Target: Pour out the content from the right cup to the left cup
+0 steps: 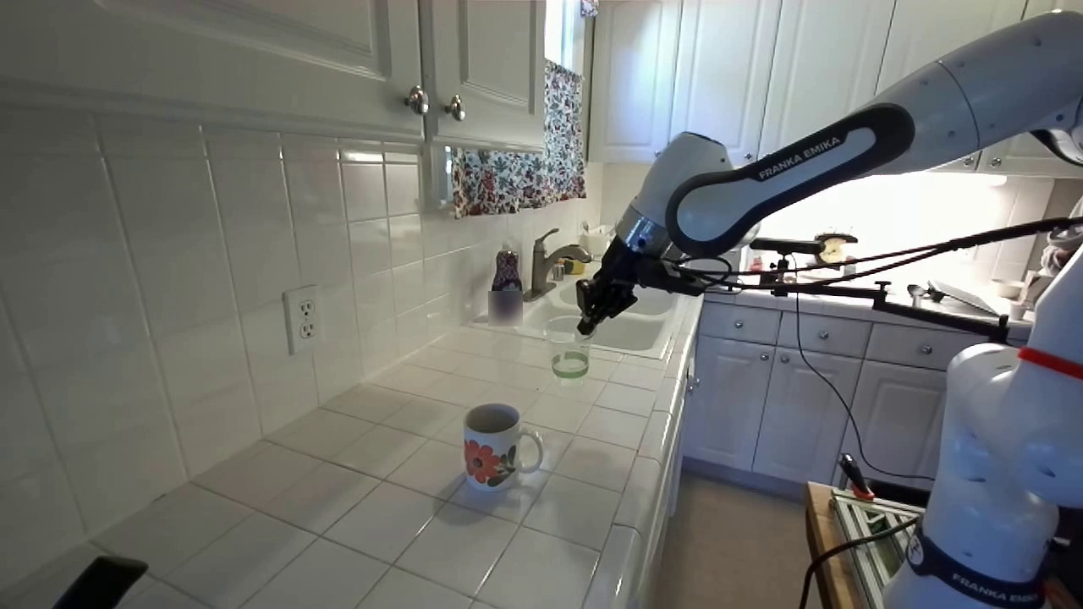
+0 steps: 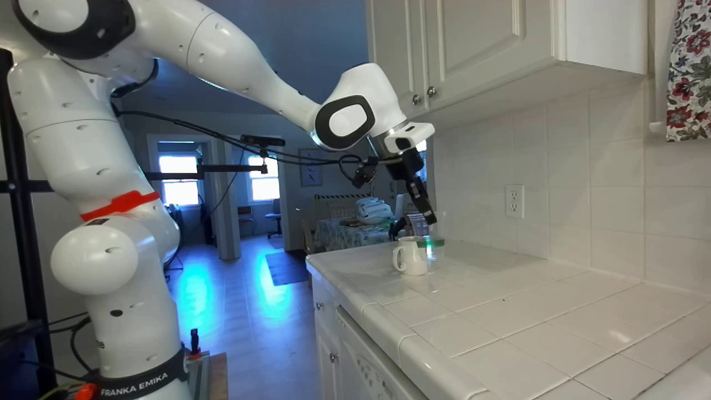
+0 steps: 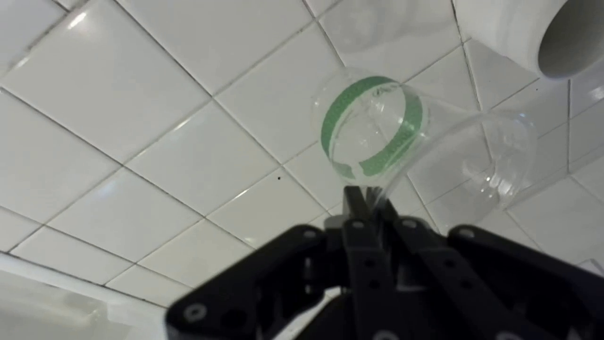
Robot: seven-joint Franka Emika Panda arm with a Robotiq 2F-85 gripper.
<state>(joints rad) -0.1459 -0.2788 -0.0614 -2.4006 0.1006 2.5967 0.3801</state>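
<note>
The right cup [image 1: 570, 364] is small and clear with a green band. My gripper [image 1: 585, 326] is shut on its rim and holds it above the counter, roughly upright. In the wrist view the cup [image 3: 373, 127] extends beyond the fingertips [image 3: 370, 196]; I cannot tell what it holds. In an exterior view the cup [image 2: 435, 244] overlaps the mug, below the gripper [image 2: 430, 219]. The left cup, a white mug with a red flower [image 1: 491, 461], stands upright on the counter, apart from the green cup. It also shows in an exterior view [image 2: 412, 261] and the wrist view [image 3: 500, 23].
The white tiled counter [image 1: 355, 474] runs along a tiled wall with an outlet [image 1: 302, 320]. The sink [image 1: 630, 334] and faucet [image 1: 558, 254] lie behind the cup, with a soap bottle [image 1: 506, 275] beside them. Cabinets [image 2: 489, 33] hang above the counter.
</note>
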